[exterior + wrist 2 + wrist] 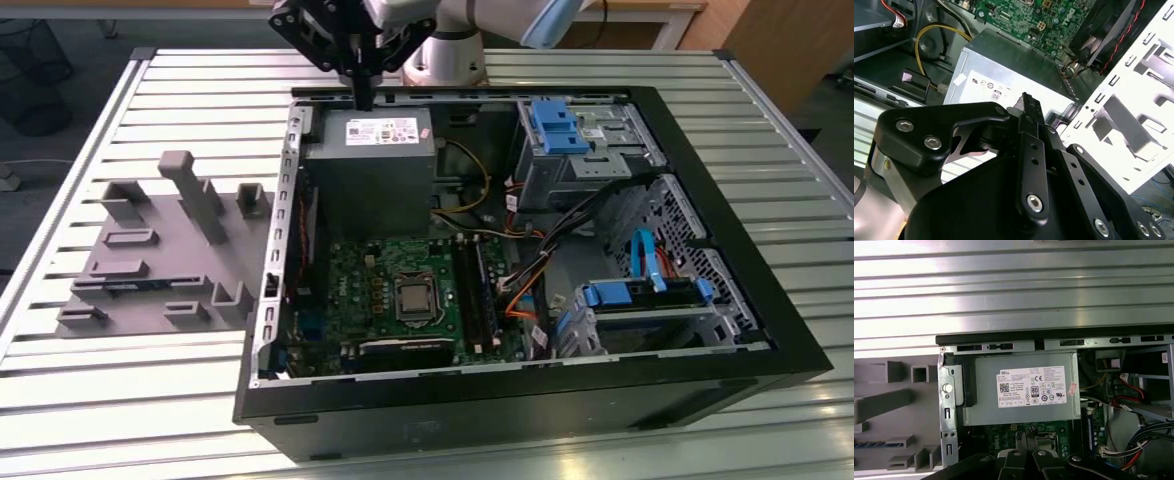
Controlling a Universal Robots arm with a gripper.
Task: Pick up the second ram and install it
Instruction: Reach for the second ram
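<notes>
The second ram [134,287] is a thin blue-green stick lying in a slot of the grey fixture [147,250] on the exterior view's left, outside the computer case; in the first wrist view the ram [879,444] shows as a blue strip in the fixture [884,405]. My gripper [362,98] hangs above the case's rear edge, over the grey power supply [367,150], well away from the ram. Its fingers [1023,440] are pressed together with nothing between them, and in the second wrist view the gripper [1028,102] looks shut too.
The open black case [534,400] holds a green motherboard [387,290] with long black slots [474,290], bundled cables and blue-tabbed drive cages [554,125]. Everything rests on a slatted metal table [134,390]. A tall grey post rises from the fixture.
</notes>
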